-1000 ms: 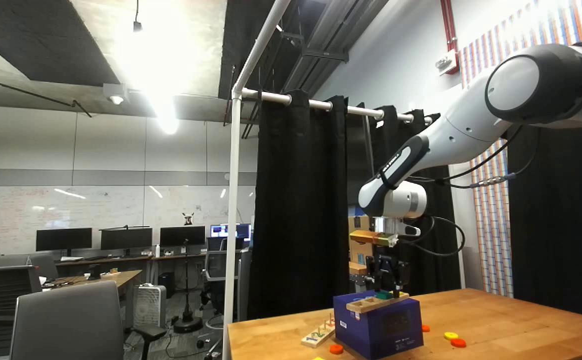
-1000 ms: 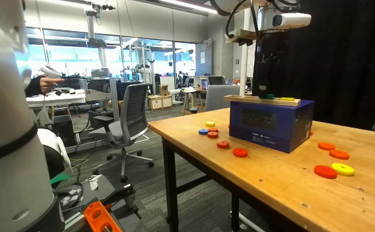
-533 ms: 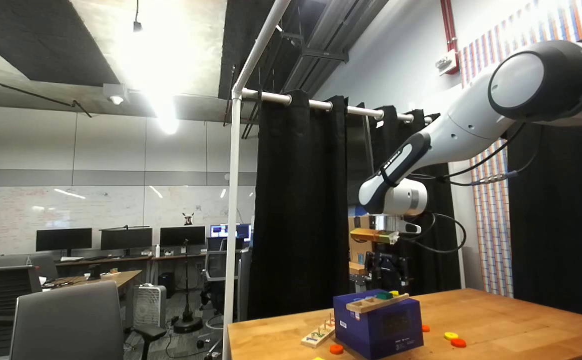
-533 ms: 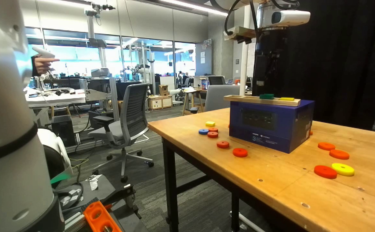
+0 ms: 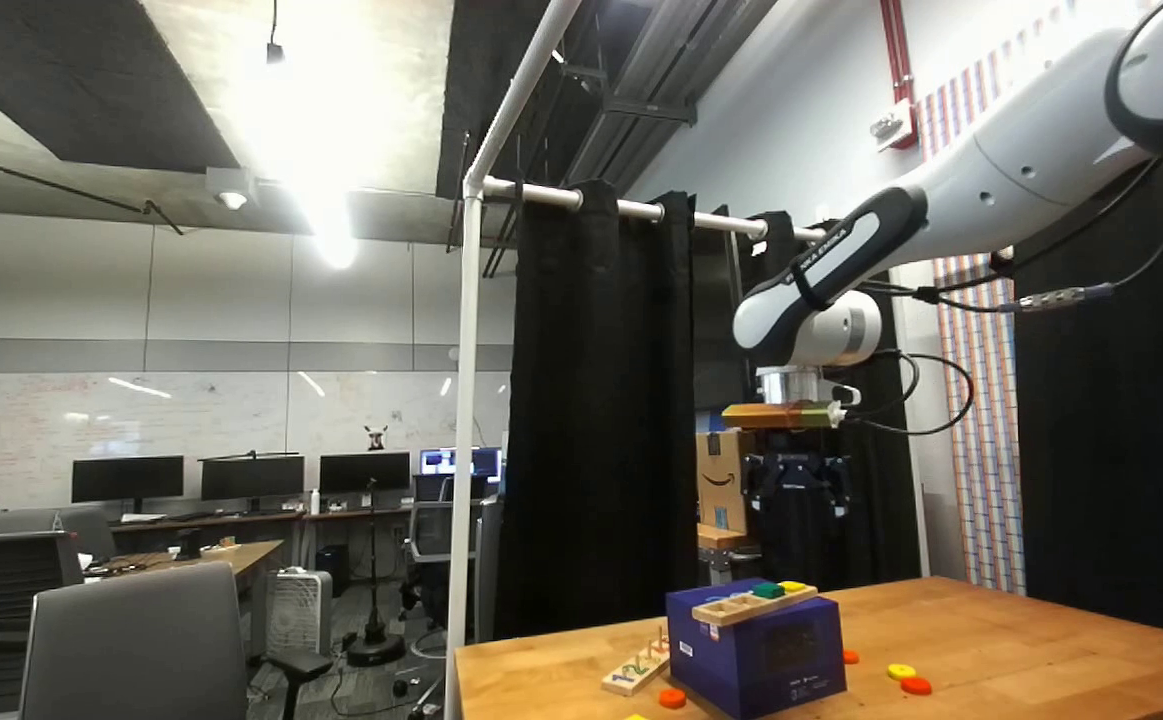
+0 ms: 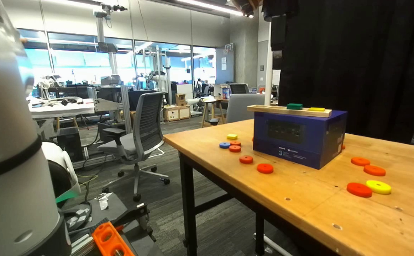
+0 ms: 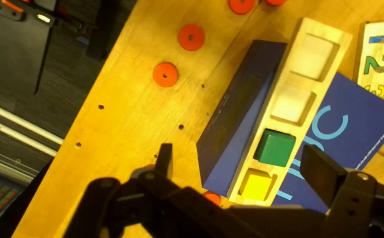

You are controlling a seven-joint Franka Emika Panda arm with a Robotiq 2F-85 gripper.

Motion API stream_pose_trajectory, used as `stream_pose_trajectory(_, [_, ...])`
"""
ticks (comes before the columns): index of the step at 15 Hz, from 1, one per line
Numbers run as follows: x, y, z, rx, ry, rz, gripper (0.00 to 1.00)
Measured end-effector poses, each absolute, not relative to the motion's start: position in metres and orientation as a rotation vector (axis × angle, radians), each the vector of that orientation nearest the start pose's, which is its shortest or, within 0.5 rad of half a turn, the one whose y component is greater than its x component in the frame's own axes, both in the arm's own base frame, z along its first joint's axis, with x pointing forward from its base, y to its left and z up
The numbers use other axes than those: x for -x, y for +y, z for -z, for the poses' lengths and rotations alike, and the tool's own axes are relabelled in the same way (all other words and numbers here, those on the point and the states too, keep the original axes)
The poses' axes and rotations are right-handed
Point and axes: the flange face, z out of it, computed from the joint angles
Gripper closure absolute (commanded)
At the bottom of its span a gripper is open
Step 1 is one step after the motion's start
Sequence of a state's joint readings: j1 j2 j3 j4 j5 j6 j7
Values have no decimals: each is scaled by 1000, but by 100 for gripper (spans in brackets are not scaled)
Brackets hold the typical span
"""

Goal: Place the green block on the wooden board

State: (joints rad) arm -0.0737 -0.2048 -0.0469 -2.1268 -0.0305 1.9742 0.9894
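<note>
We had the board on the box, box on the table. Wrist view: the block sat in the second compartment up — another piece in the lowest, peg strip to the right. In an exterior view, discs lay left and right of the box.

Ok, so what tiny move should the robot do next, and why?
I'd probably lift the gripper a little higher and leave everything alone. The green block already sits in a square hollow of the wooden board, next to the yellow piece, and the gripper is open above the board, holding nothing.
</note>
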Motion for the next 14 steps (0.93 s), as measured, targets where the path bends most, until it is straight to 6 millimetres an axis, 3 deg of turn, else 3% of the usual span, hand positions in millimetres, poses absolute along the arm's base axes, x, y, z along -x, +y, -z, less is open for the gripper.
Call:
stream_pose_trajectory(5, [-420, -51, -515, 2906, 1287, 52, 0])
stream_pose_trajectory(10, [-364, -46, -498, 3066, 880, -7, 0])
stream_pose_trajectory(14, [-332, -44, -482, 3156, 547, -31, 0])
